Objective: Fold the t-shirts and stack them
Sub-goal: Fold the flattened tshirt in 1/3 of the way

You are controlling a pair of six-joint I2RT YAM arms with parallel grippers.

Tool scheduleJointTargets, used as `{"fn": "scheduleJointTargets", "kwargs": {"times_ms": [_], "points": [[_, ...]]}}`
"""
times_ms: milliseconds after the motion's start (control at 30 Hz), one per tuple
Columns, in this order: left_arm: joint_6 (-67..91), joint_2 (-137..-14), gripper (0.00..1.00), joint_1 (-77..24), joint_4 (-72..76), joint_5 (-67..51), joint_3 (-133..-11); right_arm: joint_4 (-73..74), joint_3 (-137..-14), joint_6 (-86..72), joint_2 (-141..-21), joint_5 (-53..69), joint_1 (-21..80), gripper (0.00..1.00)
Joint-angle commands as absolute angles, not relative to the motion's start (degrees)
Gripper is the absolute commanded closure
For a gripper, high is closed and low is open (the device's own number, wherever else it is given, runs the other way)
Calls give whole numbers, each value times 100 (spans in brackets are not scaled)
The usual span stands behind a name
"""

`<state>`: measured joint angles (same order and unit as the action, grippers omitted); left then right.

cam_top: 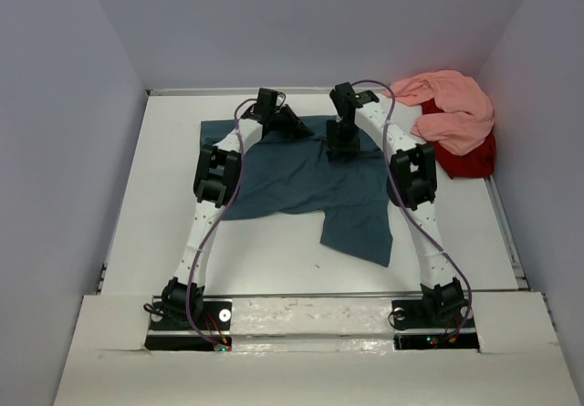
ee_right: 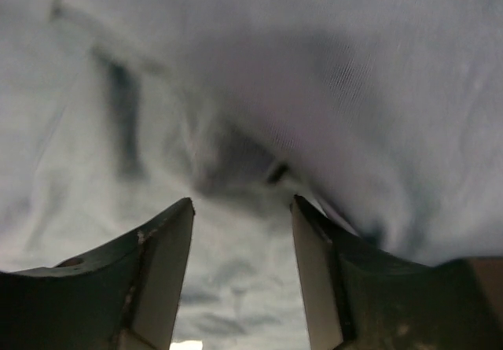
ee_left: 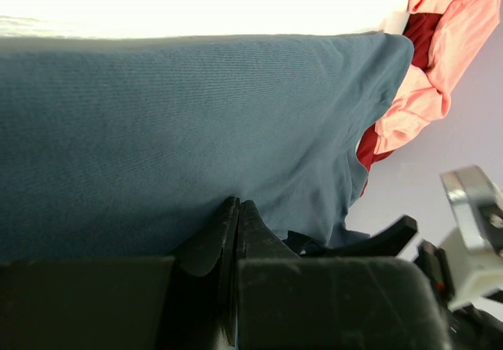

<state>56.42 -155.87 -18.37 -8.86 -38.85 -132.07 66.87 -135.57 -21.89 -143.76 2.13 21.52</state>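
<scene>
T-shirts, three in all, none folded and no stack begun: one dark teal t-shirt [cam_top: 301, 182], spread and rumpled at the middle of the table [cam_top: 164, 205], one corner trailing toward the near edge; one pink t-shirt [cam_top: 452, 109], bunched in the far right corner on top of one red t-shirt [cam_top: 467, 160]; arms, two, both reaching to the far edge of the teal cloth; left tool [ee_left: 237, 212], one, clenched on a pinch of the teal fabric, which lies on the table around it; right tool [ee_right: 242, 224], one, released, fingers standing apart close over cloth, nothing seen between them; hazards, as judged: a pull by the left arm alone would drag the shirt askew and crease the fold; the right tool may close on a mere wrinkle or on two layers, so that the hem slips free or the fold comes out crooked; the left pinch looks thin and may let go under tension; the pink and red heap lies near and could be snagged by a wide sweep
</scene>
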Motion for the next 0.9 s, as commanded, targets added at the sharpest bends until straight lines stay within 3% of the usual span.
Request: {"fn": "scheduleJointTargets", "kwargs": {"times_ms": [0,400,567,667,867], "points": [[5563,-15091,92,-1784,-1046,-3938,-13166,6522,-13966,-2601,-14537,-246,2224,39],[5537,-15038,92,-1767,-1099,-3955,-13157,6240,-14062,-2979,-14590,-562,2171,40],[5537,-15056,92,-1767,-1099,-3973,-13166,6223,-14141,-2997,-14660,-528,2118,48],[5537,-15073,92,-1767,-1099,-3981,-13175,6223,-14203,-2988,-14721,-492,2118,66],[5520,-15073,92,-1740,-1099,-3981,-13166,6214,-14212,-2997,-14783,-483,2118,68]]}}
